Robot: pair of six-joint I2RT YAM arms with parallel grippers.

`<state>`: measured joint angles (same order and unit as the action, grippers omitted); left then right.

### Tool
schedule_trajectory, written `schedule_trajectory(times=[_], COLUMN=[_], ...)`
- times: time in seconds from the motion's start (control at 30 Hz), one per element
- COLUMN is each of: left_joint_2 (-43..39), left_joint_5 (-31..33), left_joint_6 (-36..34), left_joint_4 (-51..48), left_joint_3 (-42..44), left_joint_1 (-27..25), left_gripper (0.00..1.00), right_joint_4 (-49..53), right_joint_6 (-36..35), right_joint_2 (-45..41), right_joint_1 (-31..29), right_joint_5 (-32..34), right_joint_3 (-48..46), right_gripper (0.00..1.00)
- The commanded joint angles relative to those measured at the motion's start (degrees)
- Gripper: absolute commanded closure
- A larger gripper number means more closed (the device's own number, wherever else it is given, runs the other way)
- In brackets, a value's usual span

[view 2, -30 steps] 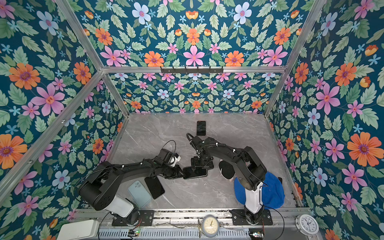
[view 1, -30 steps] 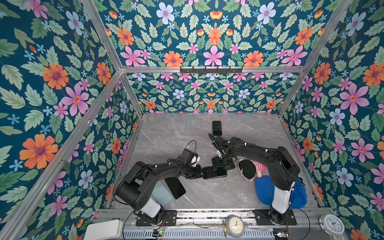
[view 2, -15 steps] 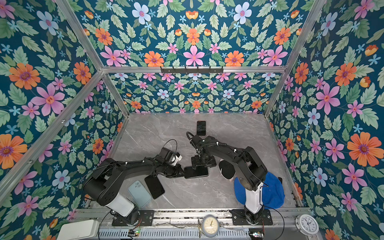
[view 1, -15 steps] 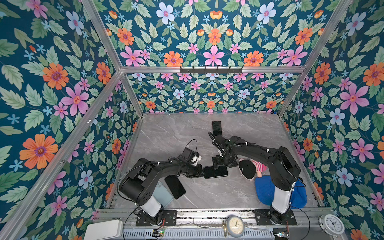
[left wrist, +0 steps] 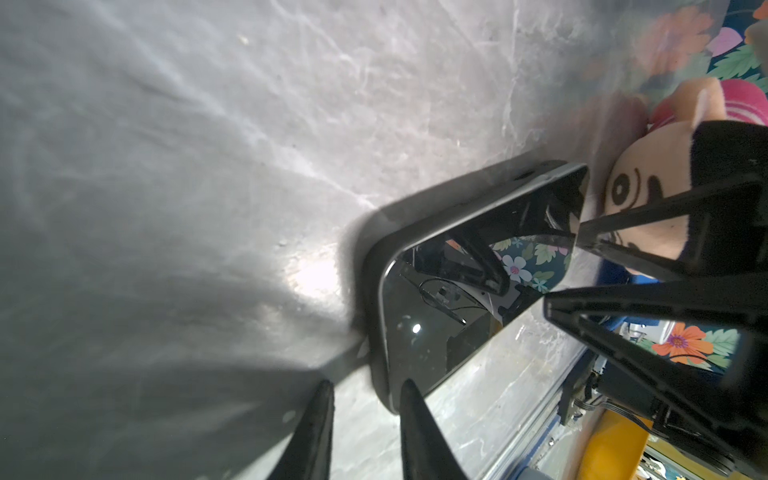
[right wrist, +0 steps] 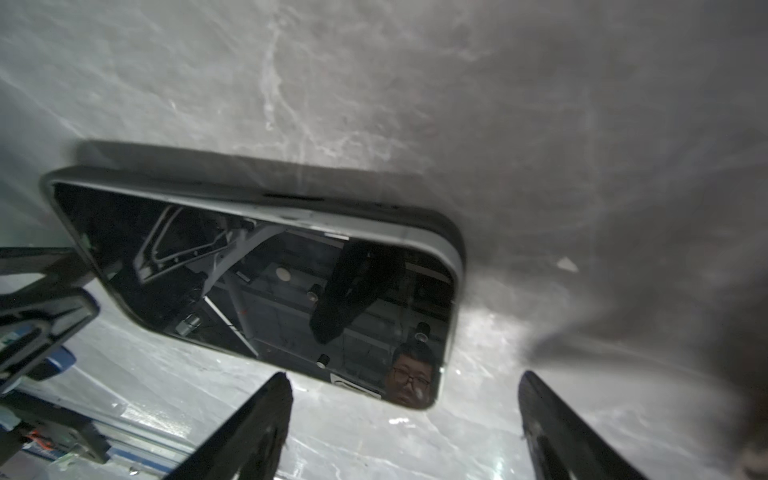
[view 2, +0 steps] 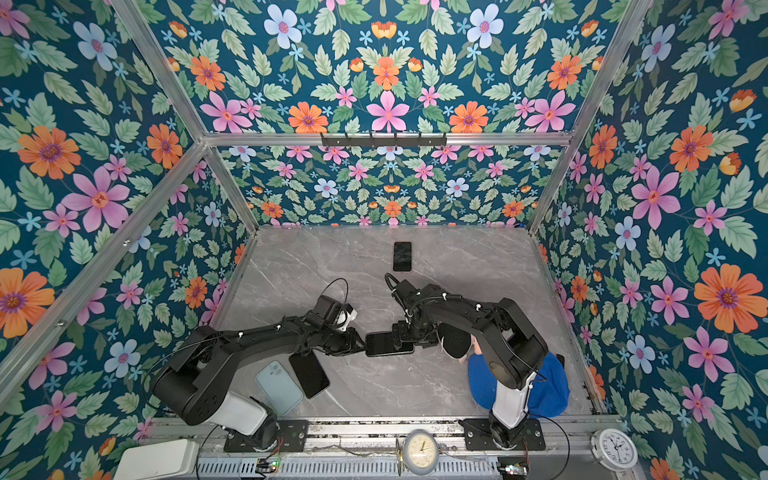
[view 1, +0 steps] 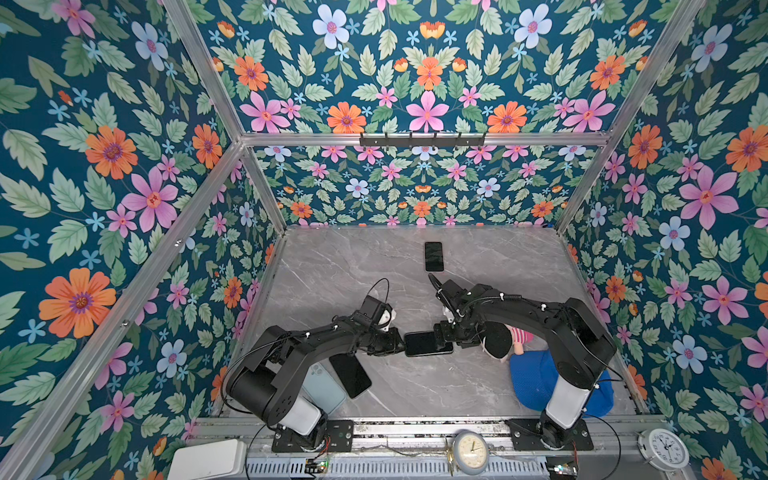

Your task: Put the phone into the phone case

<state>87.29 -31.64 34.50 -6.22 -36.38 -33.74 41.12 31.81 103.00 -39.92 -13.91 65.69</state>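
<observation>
A black phone (view 1: 426, 343) (view 2: 384, 344) lies flat mid-table in a dark phone case (left wrist: 374, 282), screen up. In the right wrist view the phone (right wrist: 249, 282) shows its grey rim standing above the case along one long side. My left gripper (view 1: 402, 343) (left wrist: 368, 384) sits low at the phone's left end, jaws slightly apart with bare table between them, and one fingertip (left wrist: 409, 388) overlaps the phone's corner. At the phone's right end my right gripper (view 1: 444, 337) (right wrist: 406, 376) stands wide open, holding nothing.
A second black phone (view 1: 433, 256) lies near the back wall. A third black phone (view 1: 351, 374) and a pale blue case-like slab (view 1: 324, 388) lie under my left arm. A plush doll (view 1: 498, 340) and a blue cloth (view 1: 536, 382) sit beneath my right arm.
The left arm has drawn back slightly toward the left. The phone has stayed where it was, while the right arm has moved slightly to the right and lower.
</observation>
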Motion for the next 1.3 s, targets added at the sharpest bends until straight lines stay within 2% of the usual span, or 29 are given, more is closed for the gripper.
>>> schedule_trajectory(times=[0.0, 0.27, 0.53, 0.73, 0.83, 0.97, 1.27], left_joint_2=[-0.68, -4.59, -12.91, -14.86, -13.99, -9.61, 2.26], left_joint_5=[-0.16, 0.14, 0.49, -0.64, -1.84, -2.23, -1.42], left_joint_6=[1.09, 3.07, 4.69, 8.04, 9.62, 9.17, 2.43], left_joint_4=[0.37, 0.58, -4.23, -2.98, 0.98, 3.96, 2.86], left_joint_3=[0.29, 2.46, 5.72, 7.76, 9.01, 7.81, -0.94], left_joint_1=[-0.01, -0.01, -0.01, -1.12, -1.73, -2.03, -0.97], left_gripper=[0.67, 0.63, 0.52, 0.49, 0.49, 0.52, 0.57], right_joint_4=[-3.60, -6.32, -10.14, -7.94, -7.13, -7.40, -7.28], right_joint_6=[0.79, 1.80, 3.61, 3.90, 1.79, -1.40, -3.56], right_joint_2=[0.33, -0.36, 0.01, -6.62, -7.46, -5.82, -0.61], right_joint_1=[-0.07, -1.60, -5.34, -5.58, -3.44, 0.89, 3.33], right_joint_5=[-3.92, -7.71, -10.58, -10.28, -8.18, -8.75, -8.68], right_joint_3=[-0.88, -2.11, -0.80, -0.44, -0.47, 1.05, 3.23], right_gripper=[0.16, 0.28, 0.32, 0.32, 0.32, 0.33, 0.31])
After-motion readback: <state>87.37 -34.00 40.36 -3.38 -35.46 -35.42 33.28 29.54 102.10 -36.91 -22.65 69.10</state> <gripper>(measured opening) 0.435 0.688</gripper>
